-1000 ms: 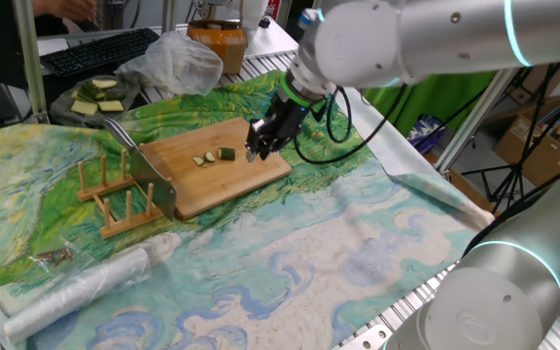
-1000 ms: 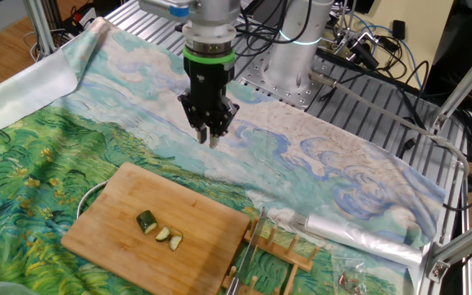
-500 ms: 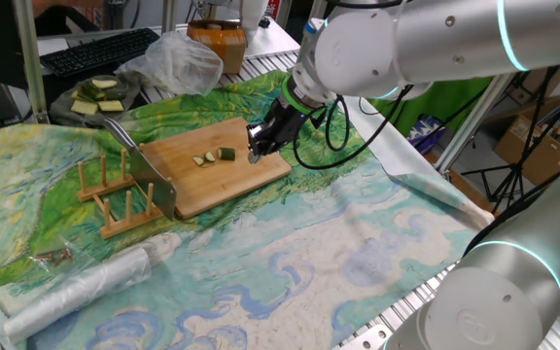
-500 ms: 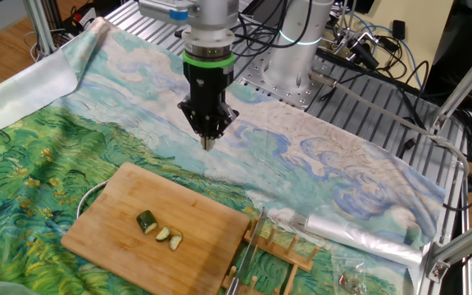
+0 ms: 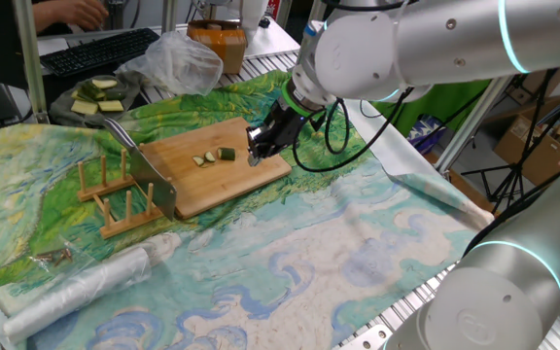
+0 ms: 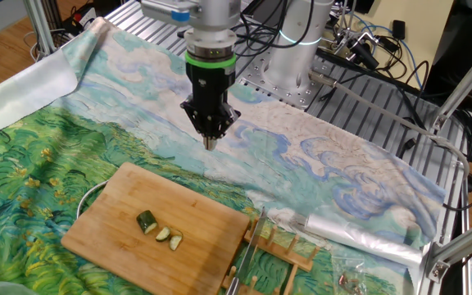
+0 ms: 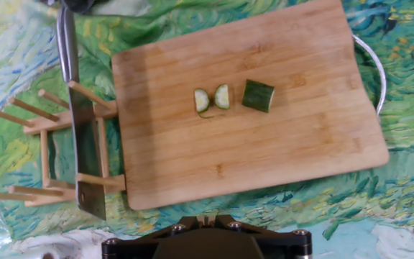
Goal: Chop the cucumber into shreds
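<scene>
The cucumber is one small dark-skinned chunk (image 5: 226, 154) and two thin slices (image 5: 202, 158) lying together on the wooden board (image 5: 212, 190). They also show in the other fixed view as the chunk (image 6: 147, 221) and the slices (image 6: 169, 237), and in the hand view as the chunk (image 7: 258, 96) and the slices (image 7: 212, 98). My gripper (image 5: 253, 156) hovers above the cloth just off the board's edge, apart from the pieces. Its fingers (image 6: 210, 143) are closed to a point and hold nothing. In the hand view the gripper (image 7: 207, 217) shows only at the bottom edge.
A cleaver (image 7: 85, 137) rests in a wooden rack (image 7: 42, 137) beside the board (image 7: 264, 158). A plate of larger cucumber slabs (image 5: 95, 94) and a plastic bag (image 5: 168, 63) sit at the back left. A roll of clear plastic (image 5: 86, 282) lies near the front.
The fingers, slightly apart one second ago, have closed together. The hand has shifted only slightly. The cucumber pieces and the cleaver have not moved.
</scene>
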Motion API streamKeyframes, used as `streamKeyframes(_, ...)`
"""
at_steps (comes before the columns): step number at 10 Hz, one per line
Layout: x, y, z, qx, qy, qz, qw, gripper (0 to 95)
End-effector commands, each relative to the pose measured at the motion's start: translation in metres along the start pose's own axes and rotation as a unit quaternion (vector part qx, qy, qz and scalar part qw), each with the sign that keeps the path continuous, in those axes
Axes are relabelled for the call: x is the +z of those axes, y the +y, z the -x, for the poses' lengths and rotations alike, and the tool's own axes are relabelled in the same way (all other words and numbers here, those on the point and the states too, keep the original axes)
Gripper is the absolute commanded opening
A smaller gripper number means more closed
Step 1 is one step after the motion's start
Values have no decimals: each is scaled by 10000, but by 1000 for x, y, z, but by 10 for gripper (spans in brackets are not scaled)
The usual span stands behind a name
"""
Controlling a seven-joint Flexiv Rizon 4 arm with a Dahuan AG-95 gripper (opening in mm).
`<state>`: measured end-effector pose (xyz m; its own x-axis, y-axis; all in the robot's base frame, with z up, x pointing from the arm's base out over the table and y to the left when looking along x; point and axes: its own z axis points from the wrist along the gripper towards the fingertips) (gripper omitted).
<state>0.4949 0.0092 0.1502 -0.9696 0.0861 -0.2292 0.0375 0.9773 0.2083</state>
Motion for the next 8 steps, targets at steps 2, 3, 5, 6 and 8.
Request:
streamKeyframes(2,13,13,-2,16,506,-168,9986,0)
streamKeyframes(3,19,16,-3,3,699,-163,9974,0)
streamKeyframes(5,30,24,4,4,957,-220,9952,0)
streamKeyframes(6,36,30,11,-64,964,-274,9949,0)
streamKeyframes(8,42,41,20,-33,972,-339,9947,0)
